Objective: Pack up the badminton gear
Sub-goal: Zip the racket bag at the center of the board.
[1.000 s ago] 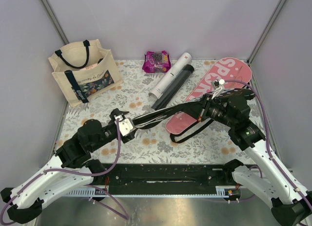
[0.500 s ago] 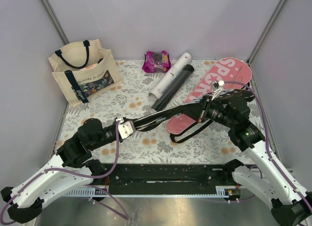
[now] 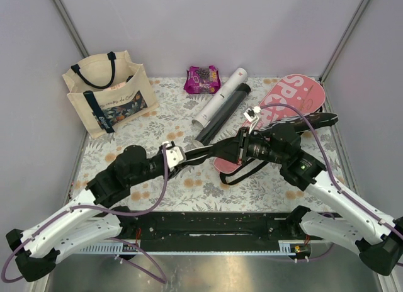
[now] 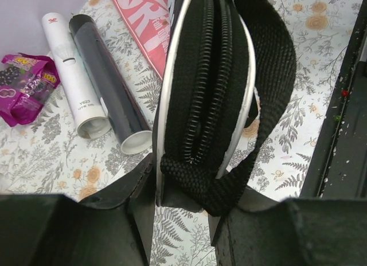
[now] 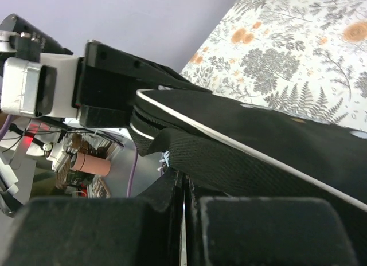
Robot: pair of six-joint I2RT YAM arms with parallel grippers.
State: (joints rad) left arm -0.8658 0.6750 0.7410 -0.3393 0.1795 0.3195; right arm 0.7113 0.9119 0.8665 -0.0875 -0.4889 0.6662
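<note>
Left wrist view: left end effector (image 4: pixel 180 211) clamps the black cover (image 4: pixel 212 77), right end effector (image 5: pixel 184 191) is pinched together, so hold it taut, I reckon.

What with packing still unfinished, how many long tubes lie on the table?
2: a white tube and a black tube, side by side at the back of the table. More may be hidden in the tote.

Floral table (image 3: pixel 170 119), tote (image 3: pixel 110 103), tubes (image 3: pixel 221 95) (touching), pink cover (image 3: pixel 296 90)
</note>
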